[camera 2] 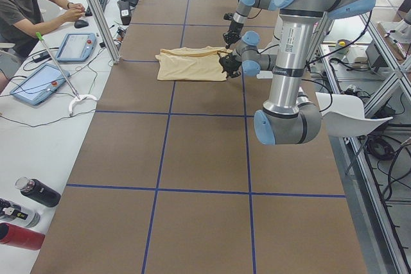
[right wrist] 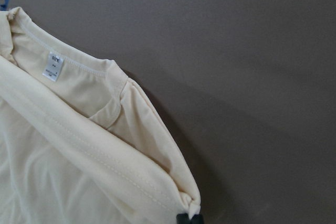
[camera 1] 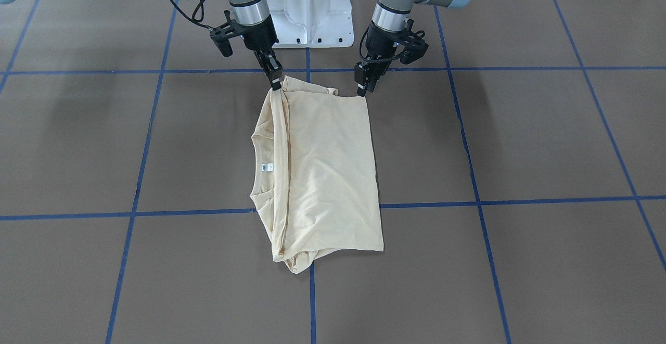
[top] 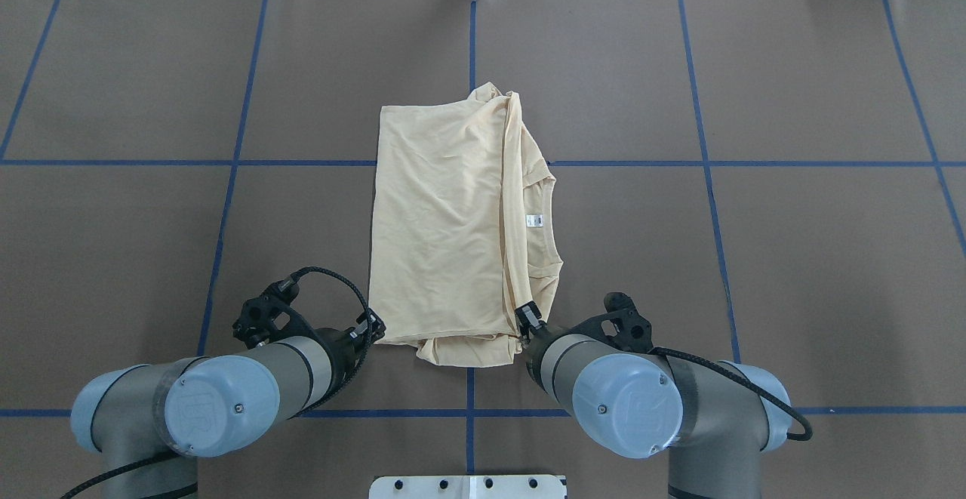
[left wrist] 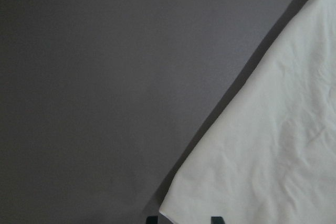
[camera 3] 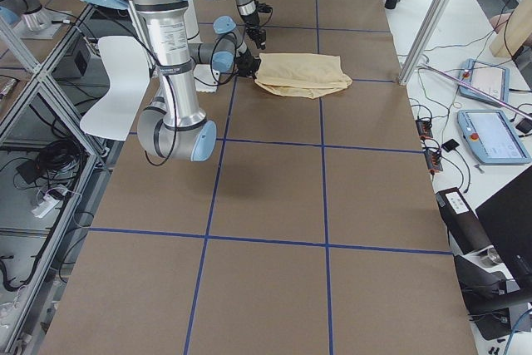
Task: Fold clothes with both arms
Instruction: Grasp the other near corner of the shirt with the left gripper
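The pale cream-yellow shirt (camera 1: 322, 167) lies folded into a rectangle at the table's middle (top: 445, 235). Its neck opening and white label (camera 1: 267, 167) face up, and its print is hidden. My right gripper (camera 1: 276, 85) is shut on the folded sleeve edge at the shirt's near corner and holds it slightly raised; the pinch shows in the right wrist view (right wrist: 189, 217). My left gripper (camera 1: 361, 90) stands at the other near corner. Its fingertips are apart in the left wrist view (left wrist: 184, 219), with the cloth's corner (left wrist: 273, 156) between them.
The white pedestal base (camera 1: 309, 11) stands just behind the grippers. Blue tape lines (top: 472, 46) cross the brown table. An operator (camera 2: 26, 4) sits at a side desk with tablets, and bottles (camera 2: 32, 197) lie there too.
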Robot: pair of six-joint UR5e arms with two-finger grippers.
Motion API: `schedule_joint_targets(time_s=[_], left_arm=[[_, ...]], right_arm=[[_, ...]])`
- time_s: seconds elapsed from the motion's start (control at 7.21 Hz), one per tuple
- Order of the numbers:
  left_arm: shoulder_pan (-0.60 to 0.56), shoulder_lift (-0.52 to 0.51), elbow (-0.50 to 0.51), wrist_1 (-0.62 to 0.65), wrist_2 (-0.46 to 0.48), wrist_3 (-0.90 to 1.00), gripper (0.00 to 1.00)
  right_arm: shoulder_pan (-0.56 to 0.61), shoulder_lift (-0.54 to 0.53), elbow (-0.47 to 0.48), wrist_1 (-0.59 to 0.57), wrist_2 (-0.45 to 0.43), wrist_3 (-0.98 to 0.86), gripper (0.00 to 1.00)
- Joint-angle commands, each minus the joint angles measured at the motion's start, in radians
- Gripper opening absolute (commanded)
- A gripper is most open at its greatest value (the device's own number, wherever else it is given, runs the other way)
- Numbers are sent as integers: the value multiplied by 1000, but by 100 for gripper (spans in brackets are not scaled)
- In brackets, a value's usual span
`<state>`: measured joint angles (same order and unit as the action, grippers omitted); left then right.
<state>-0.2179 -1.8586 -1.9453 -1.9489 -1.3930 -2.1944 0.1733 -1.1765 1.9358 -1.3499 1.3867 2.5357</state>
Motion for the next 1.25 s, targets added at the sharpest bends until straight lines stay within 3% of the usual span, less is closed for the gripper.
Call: schedule_joint_targets(time_s=[0.0, 0.28, 1.11], left_arm=[[-1, -10, 32, -1, 0, -10, 44], [-1, -50, 78, -1, 0, -11, 44], [5, -36, 52, 7, -4, -7, 44]], right_arm=[[0, 0, 0, 0, 0, 0, 0], [2, 0, 0, 0, 0, 0, 0], [2, 2, 0, 0, 0, 0, 0]])
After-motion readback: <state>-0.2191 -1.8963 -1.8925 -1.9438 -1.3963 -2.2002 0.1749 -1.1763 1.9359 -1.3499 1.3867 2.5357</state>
